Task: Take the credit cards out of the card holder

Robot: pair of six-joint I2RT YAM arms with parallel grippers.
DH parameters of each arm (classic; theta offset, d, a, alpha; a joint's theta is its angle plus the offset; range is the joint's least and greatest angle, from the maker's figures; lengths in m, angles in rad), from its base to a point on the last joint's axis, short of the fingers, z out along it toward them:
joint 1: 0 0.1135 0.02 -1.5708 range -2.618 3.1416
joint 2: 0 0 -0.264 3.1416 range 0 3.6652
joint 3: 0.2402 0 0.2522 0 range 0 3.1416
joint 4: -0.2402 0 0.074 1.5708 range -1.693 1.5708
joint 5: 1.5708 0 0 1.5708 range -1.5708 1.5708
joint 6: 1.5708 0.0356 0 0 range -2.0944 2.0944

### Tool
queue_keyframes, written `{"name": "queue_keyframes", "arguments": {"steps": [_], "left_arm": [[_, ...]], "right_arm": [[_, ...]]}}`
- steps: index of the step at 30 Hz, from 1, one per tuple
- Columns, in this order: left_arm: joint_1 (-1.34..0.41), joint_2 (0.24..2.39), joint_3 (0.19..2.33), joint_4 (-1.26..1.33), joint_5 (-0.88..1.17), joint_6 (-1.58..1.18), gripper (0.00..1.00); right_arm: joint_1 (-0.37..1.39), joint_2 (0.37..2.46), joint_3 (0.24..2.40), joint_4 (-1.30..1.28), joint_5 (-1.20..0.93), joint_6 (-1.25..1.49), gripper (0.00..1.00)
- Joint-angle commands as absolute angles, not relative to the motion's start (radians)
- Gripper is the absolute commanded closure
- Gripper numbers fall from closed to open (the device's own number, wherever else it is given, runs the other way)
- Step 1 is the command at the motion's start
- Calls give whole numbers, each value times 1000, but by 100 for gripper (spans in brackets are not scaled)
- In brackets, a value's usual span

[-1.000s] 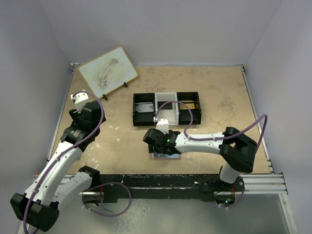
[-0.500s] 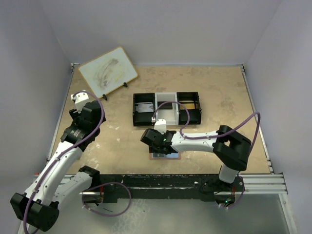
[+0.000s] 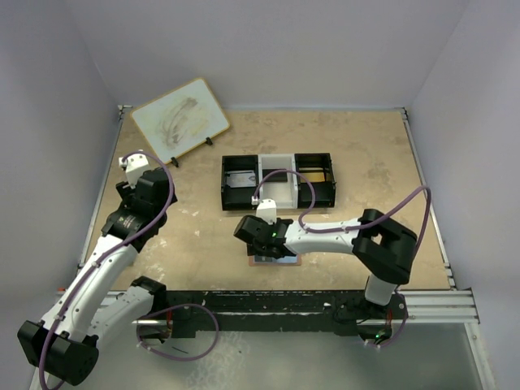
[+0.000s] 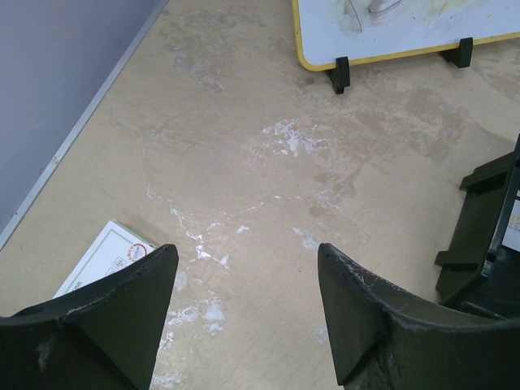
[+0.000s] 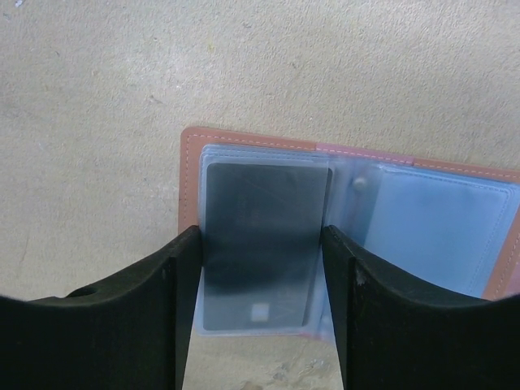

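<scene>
Right wrist view, quick: what's the right end effector (image 5: pixel 260 240) doing? —M

It's down over the card holder (image 5: pixel 244 138), which lies open and flat on the surface (image 3: pixel 366 154), on the near side of the tray (image 3: pixel 223 183) and not touching it. Jaws apart, one finger along each long edge of a dark credit card (image 5: pixel 266 211). The card sits inside the clear sleeve (image 5: pixel 197 244) on the holder's left page. Can't tell whether the fingers pinch it or only bracket it. —J

Other cards? —M

The right page shows a pale blue sleeve (image 5: pixel 431 231); can't tell what's in it. More sleeve layers look stacked under the dark card, contents hidden. —J

And the left end effector (image 4: pixel 244 252)? —M

Open, nothing between the fingers, hovering over the surface well apart from the holder. —J

Risks? —M

My read: nothing pins the holder down, so a pull on the card could lift or drag the entire holder, because sleeve friction grips the card. The fingers may also catch sleeve plastic along with the card and take the page instead. It's a thin flat card with little edge to grab, so it could slip out. Pressing down could skate the holder along the surface. —J
</scene>
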State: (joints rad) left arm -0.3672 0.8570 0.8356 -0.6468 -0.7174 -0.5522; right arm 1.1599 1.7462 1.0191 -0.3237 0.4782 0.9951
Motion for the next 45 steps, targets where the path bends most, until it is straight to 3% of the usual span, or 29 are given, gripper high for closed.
{"name": "queue_keyframes", "arguments": {"steps": [1,10,20,27,36,45], "left_arm": [[-365,856,851,-629,-715,-528,33],[-364,862,850,-626,-696,-526,33],[-364,869,848,-624,-687,-523,33],[-364,875,849,-623,-687,-522,33],[-365,874,849,-623,-684,-522,33],[-364,874,848,-624,-681,-521,33]], "right_arm": [[1151,1743,962,-245,401,990,41],[1080,1661,822,-37,231,957,32],[1096,1742,930,-242,412,967,31],[1102,1716,908,-182,334,947,39],[1093,1693,855,-51,211,931,35],[1076,1679,827,-26,193,937,41]]}}
